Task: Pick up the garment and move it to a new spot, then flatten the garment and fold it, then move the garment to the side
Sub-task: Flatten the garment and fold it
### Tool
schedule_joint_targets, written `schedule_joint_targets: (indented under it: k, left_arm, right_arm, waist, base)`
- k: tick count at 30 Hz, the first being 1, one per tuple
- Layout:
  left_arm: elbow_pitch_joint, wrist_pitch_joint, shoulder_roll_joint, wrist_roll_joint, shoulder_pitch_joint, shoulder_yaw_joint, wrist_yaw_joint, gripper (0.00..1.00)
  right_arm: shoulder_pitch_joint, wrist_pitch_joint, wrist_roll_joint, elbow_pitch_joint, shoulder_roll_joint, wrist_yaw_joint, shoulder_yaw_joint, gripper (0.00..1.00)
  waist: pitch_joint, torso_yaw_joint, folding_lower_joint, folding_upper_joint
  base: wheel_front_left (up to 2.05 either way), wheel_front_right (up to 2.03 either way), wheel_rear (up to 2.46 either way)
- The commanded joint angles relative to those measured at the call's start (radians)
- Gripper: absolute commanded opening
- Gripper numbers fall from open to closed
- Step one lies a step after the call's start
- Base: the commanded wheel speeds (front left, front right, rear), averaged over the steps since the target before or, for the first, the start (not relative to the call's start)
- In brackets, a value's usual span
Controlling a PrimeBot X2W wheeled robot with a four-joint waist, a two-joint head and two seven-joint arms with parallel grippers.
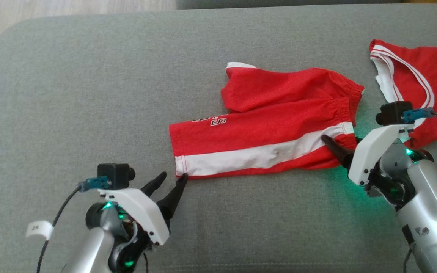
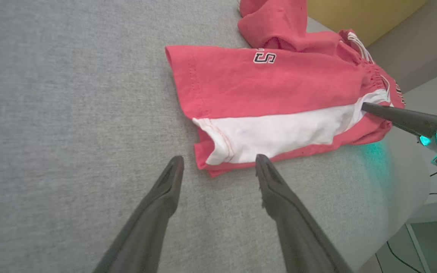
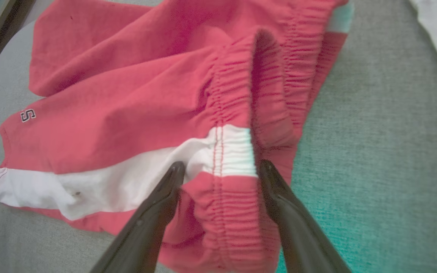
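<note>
The garment (image 1: 264, 129) is a pair of red shorts with a white side stripe, lying crumpled on the grey cushion (image 1: 89, 94), waistband to the right. My left gripper (image 1: 173, 175) is open just off the near hem corner, and in the left wrist view its right fingertip touches the hem of the garment (image 2: 264, 87) while the left gripper (image 2: 219, 159) holds nothing. My right gripper (image 1: 330, 142) is open at the waistband. In the right wrist view the elastic waistband of the garment (image 3: 127, 113) lies between the spread fingers of the right gripper (image 3: 221, 163).
A second red garment with white trim (image 1: 412, 76) lies at the far right of the cushion. Bare grey cushion stretches to the left and front of the shorts. The cushion continues to the right past the waistband.
</note>
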Motion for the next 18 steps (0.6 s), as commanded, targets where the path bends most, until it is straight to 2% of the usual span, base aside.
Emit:
schedule_joint_targets:
  k: [1,13,18]
  left_arm:
    - [-0.022,-0.022,0.020,-0.016,-0.060,0.015,-0.006,1.00]
    - [0.085,-0.078,0.050,-0.072,-0.129,-0.074,-0.006,1.00]
    - [0.100,-0.085,0.058,-0.088,-0.146,-0.096,-0.006,1.00]
  right_arm:
    - [-0.035,0.000,0.014,-0.045,-0.016,-0.001,0.021,1.00]
    - [-0.047,-0.049,0.051,-0.114,-0.034,-0.001,0.082,1.00]
    - [-0.066,-0.055,0.068,-0.104,-0.035,-0.001,0.097,1.00]
  waist:
    - [0.005,-0.005,-0.0001,0.0000]
    - [0.010,-0.035,-0.0001,0.0000]
    - [0.021,-0.038,-0.0001,0.0000]
  base:
    - [0.00,0.00,0.00]
    - [0.00,0.00,0.00]
    - [0.00,0.00,0.00]
